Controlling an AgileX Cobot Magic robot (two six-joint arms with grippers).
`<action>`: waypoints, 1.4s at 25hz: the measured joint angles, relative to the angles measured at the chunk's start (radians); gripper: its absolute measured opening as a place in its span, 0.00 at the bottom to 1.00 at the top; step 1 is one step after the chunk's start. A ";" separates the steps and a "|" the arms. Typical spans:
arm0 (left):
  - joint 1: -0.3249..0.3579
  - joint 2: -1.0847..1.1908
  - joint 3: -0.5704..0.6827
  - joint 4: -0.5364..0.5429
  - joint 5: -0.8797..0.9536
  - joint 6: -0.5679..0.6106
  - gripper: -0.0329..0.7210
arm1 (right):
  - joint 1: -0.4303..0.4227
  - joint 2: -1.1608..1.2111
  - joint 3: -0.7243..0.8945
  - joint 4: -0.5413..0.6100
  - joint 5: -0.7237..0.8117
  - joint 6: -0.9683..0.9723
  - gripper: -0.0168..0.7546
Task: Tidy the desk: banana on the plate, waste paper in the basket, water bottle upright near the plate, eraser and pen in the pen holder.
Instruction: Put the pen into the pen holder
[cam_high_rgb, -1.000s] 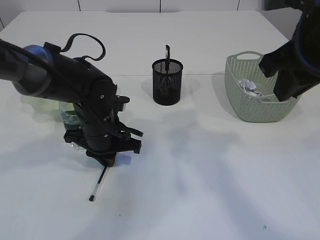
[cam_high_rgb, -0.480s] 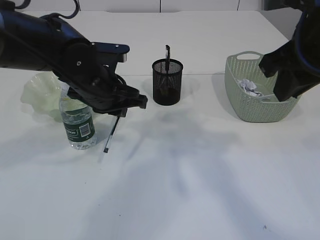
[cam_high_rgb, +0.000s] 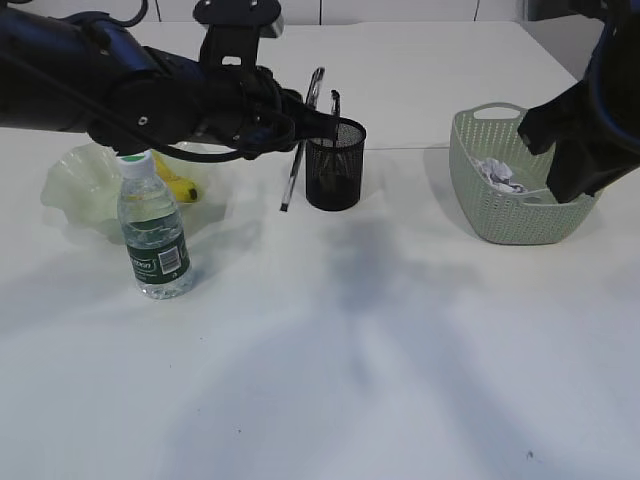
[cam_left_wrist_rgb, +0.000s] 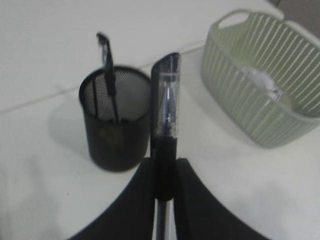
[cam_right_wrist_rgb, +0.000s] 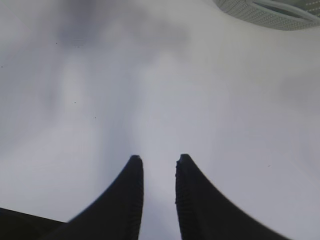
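Left wrist view: left gripper (cam_left_wrist_rgb: 164, 172) clamps the pen (cam_left_wrist_rgb: 165, 135), lower end hidden; right gripper (cam_right_wrist_rgb: 156, 162) narrowly parted, empty.

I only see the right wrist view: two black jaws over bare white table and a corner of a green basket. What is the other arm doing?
Observer: The left arm's jaws are shut on a pen.
Operator: Where is the pen going?
Observer: It hangs tilted beside a black mesh pen holder, not yet in it.
Operator: Is the holder empty?
Observer: No, another pen stands inside.
Operator: And that basket?
Observer: Crumpled paper lies in the basket.
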 joint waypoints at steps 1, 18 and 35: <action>0.008 0.000 0.000 0.010 -0.047 0.000 0.09 | 0.000 0.000 0.000 0.000 0.000 0.000 0.25; 0.182 0.164 -0.002 -0.035 -0.688 0.013 0.09 | 0.000 0.000 0.000 0.000 0.000 0.002 0.25; 0.180 0.304 -0.230 -0.021 -0.657 0.028 0.09 | 0.000 0.000 0.001 0.000 0.000 0.002 0.25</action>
